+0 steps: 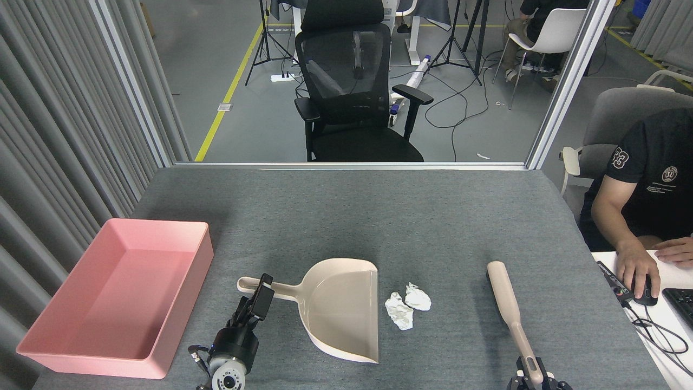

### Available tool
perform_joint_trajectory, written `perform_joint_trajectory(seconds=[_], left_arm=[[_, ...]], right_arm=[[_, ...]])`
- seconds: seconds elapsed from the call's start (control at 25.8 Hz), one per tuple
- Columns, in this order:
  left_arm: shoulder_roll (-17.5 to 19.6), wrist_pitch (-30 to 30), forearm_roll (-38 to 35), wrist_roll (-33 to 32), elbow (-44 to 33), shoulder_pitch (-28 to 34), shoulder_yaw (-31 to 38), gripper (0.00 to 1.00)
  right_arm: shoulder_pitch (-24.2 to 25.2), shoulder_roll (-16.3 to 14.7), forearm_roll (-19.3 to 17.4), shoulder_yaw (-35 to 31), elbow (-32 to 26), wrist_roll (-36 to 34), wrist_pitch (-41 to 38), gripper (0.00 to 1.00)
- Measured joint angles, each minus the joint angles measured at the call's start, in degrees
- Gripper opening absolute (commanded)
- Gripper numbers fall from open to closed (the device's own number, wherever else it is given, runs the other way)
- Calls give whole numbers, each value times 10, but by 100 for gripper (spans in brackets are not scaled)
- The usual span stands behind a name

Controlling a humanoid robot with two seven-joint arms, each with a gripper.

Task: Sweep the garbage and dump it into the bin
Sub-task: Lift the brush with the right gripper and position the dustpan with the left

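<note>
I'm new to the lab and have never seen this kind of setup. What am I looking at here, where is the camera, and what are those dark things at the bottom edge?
This is one picture, taken from a humanoid robot's own head, looking forward and down at a grey table. The two dark things at the bottom are the ends of its arms. The left tool is at the handle of a beige dustpan; whether it has closed on it cannot be told from here. The right tool, mostly cut off by the edge, holds the thin end of a beige brush, which points away from the robot. Between dustpan and brush lie two crumpled white paper wads, the garbage. On the left stands a pink tray, the bin, with nothing in it. On the right, a person sits at another desk.
</note>
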Motion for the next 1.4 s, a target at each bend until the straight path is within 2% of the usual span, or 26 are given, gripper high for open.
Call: perform_joint_trajectory(seconds=[0.12, 0.19, 0.35, 0.47, 0.7, 0.81, 0.93, 1.4], left_arm=[[-1, -6, 2, -2, 14, -4, 4, 96], [-3, -10, 3, -3, 24, -5, 6, 88], [-5, -23, 9, -4, 37, -9, 9, 87], [-5, -28, 16, -4, 51, -16, 11, 80], [-5, -32, 22, -4, 71, -32, 15, 80], [-5, -32, 23, -4, 85, -42, 16, 71], [-5, -32, 23, -4, 92, -47, 20, 67], [-5, -42, 23, -35, 110, -54, 46, 58]], right_arm=[[1, 0, 0, 0, -1, 0, 0, 15], [1, 0, 0, 0, -2, 0, 0, 15], [0, 1, 0, 0, -4, 0, 0, 15], [0, 1, 0, 0, -5, 0, 0, 15], [0, 0, 0, -1, -6, 0, 0, 15], [0, 0, 0, -1, -7, 0, 0, 14], [0, 0, 0, -1, -8, -1, 0, 14], [1, 1, -1, -1, -14, -1, 1, 15]])
